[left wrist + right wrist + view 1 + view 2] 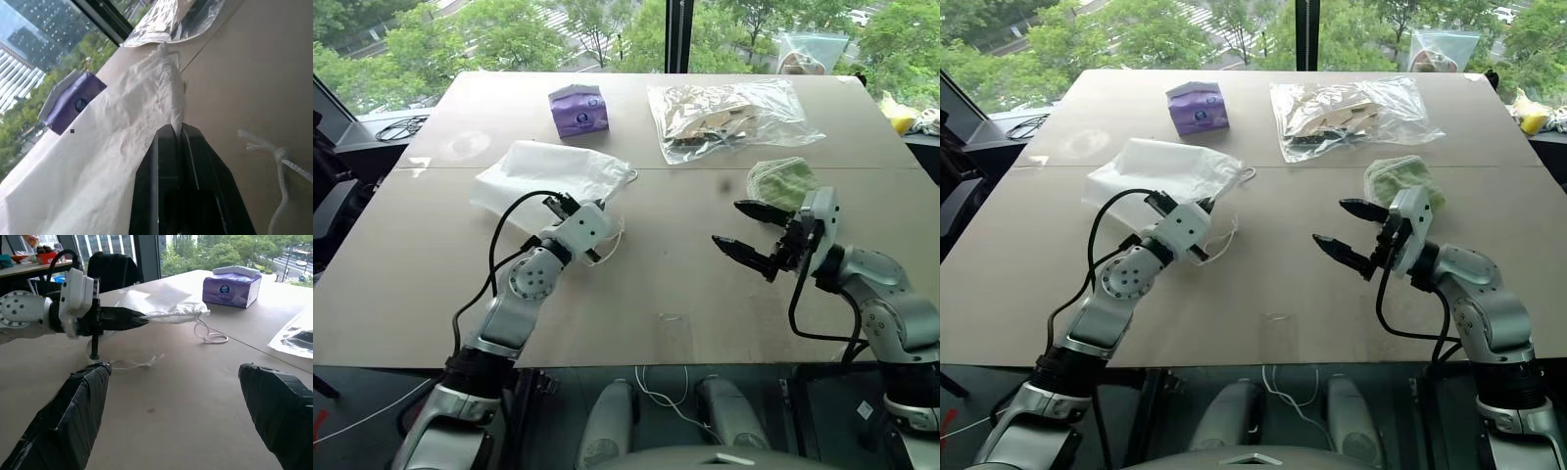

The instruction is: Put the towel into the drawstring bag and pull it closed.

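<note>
Your left pincer [139, 320] is pinched tight on the edge of the drawstring bag [548, 176], which lies on the desk [656, 294]. Your right pincer [749, 235] is wide and holds nothing. Just behind it sits the towel [781, 182]. Farther back is a purple tissue pack [578, 110].

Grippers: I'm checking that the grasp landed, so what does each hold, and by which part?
The left gripper pinches the thin white fabric drawstring bag at its gathered mouth edge. The right gripper is open, holding nothing.
</note>
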Robot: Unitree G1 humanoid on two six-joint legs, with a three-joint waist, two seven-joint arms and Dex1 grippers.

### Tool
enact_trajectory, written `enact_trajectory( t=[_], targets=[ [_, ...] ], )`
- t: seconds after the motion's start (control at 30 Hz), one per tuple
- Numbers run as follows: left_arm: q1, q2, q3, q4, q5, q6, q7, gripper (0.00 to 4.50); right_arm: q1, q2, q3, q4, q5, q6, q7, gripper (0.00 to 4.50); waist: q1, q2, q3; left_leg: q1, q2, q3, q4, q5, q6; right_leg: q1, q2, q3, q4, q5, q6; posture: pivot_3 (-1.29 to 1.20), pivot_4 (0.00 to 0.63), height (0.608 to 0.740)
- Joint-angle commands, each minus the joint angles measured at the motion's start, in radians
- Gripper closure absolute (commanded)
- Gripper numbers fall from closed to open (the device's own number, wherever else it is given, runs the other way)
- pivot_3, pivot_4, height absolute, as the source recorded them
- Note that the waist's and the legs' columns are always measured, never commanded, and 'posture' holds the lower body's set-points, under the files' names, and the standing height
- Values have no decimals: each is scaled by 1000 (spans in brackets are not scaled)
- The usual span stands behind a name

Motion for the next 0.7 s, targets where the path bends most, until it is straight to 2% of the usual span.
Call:
enact_trajectory(
  t=[0.03, 0.1, 0.17, 0.3, 0.33, 0.43, 0.5, 0.63, 0.7],
  targets=[
    [-52, -35, 102, -8, -175, -143, -69, 4460, -16, 0, -14, -19, 3, -18, -3, 0, 0, 0, 0, 0, 0, 0, 0, 0, 0, 0, 0, 0, 0, 0, 0, 0, 150, 740],
    [-110, -144, 251, 0, -397, -5, -22, 4460, -18, -1, -16, -18, 3, -16, -3, 0, 2, 0, 0, 0, 0, 0, 0, 0, 0, 0, -1, 0, 0, 0, 0, 0, 150, 740],
    [-156, -197, 345, 7, -556, 105, -31, 4460, -18, -2, -18, -20, 3, -14, -3, 0, 4, -1, 0, -1, 0, -1, 2, 0, 0, 0, -1, -1, 0, 0, 1, 0, 150, 740],
    [-119, -162, 323, -60, -675, 182, -259, 4460, -10, 2, -13, -24, -5, -17, -6, 0, -13, 0, 0, 0, 0, 0, 1, 0, 0, 0, 0, -1, 1, 0, 1, 0, 150, 740],
    [-100, -136, 298, -68, -645, 161, -301, 4460, -8, 2, -12, -25, -7, -18, -7, 0, -13, 0, 0, 0, 0, 0, 1, 0, 0, 0, 0, -1, 1, 0, 1, 0, 150, 740],
    [-47, -13, 177, -22, -411, -9, -402, 4460, -10, 3, -12, -29, -8, -16, -10, 0, -12, -1, 0, 0, 0, -1, 0, 0, 0, 0, 0, -1, 1, 0, 0, 0, 150, 740],
    [-34, 34, 136, 44, -284, -110, -381, 4460, -8, 1, -14, -30, -9, -18, -10, 0, -11, 0, 0, 0, 0, 0, 0, 0, 0, 0, 0, -1, 1, 0, 0, 0, 150, 740],
    [-29, 76, 97, 138, -139, -281, -344, 4460, -3, 5, -12, -34, -14, -22, -16, 0, -9, 0, 0, 0, 0, 0, 1, 0, 0, 0, 0, -1, 1, -3, 0, 0, 150, 740],
    [-26, 91, 88, 181, -73, -382, -311, 3452, 2, 10, -11, -37, -17, -26, -23, 0, -8, 0, 0, 0, 0, 0, 1, 0, 0, 0, 0, 0, 1, -2, 1, 0, 150, 740]
  ],
)
